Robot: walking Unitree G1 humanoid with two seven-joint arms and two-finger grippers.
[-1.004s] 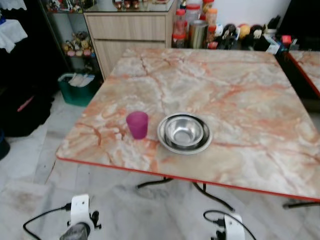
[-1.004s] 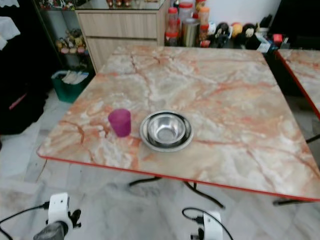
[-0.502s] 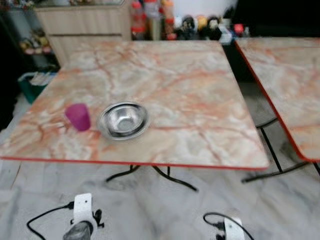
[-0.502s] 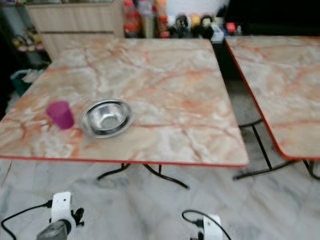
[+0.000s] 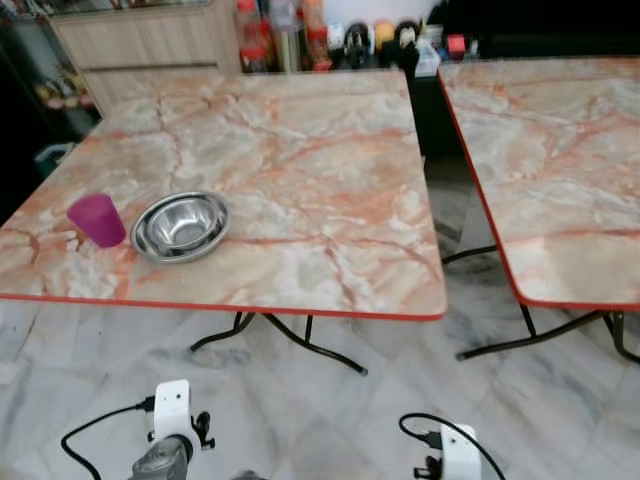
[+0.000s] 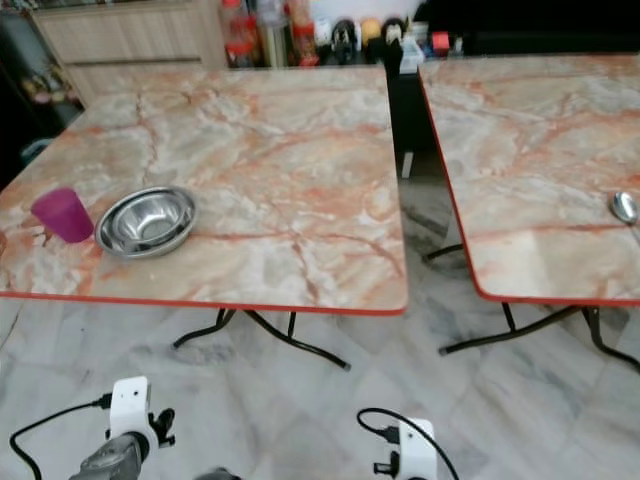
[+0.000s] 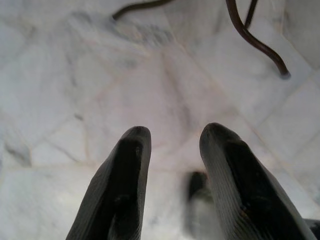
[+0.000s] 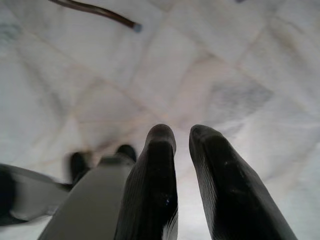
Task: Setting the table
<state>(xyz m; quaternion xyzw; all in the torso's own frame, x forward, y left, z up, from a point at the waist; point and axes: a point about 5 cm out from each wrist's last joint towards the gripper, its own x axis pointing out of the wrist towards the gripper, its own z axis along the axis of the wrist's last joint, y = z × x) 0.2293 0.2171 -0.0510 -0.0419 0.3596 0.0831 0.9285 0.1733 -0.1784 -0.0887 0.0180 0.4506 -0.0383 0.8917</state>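
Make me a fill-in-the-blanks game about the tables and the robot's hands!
1. The purple cup stands on the table right beside the shiny metal ____.
2. On the other table, near its edge, lies a ____.
3. Both grippers hang low and point down at the ____.
4. The left gripper has its two black fingers ____.

Missing words: bowl; spoon; floor; apart

Home dining area: two marble-top tables [image 5: 300,170], wooden cabinet [image 5: 150,45], bottles and jars [image 5: 270,30], marble floor [image 5: 330,420].
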